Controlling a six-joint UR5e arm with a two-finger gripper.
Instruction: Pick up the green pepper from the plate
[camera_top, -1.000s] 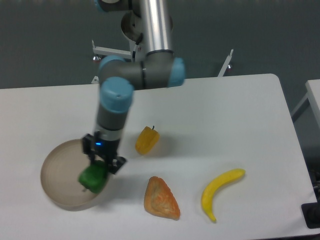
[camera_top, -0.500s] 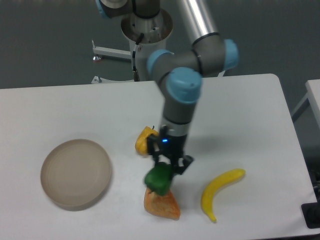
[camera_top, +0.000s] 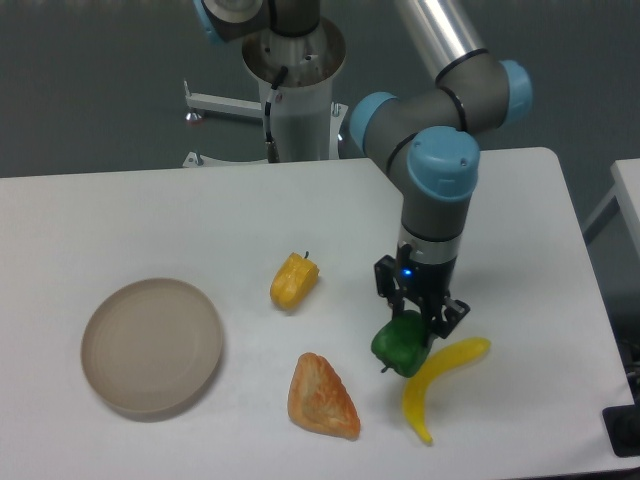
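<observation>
Camera view has the pincer (camera_top: 417, 320) clamped on the green pepper (camera_top: 400, 346), now carried well away from the plate (camera_top: 152, 346), right beside the banana (camera_top: 436, 381). Pickup looks done; hanging well above the worktop (camera_top: 150, 220).

The end effector (camera_top: 418, 322) grips the green pepper (camera_top: 401, 345) — well apart from the plate (camera_top: 152, 347).

No text, label, brand, number or sign could be read on anything anywhere in the camera view.
</observation>
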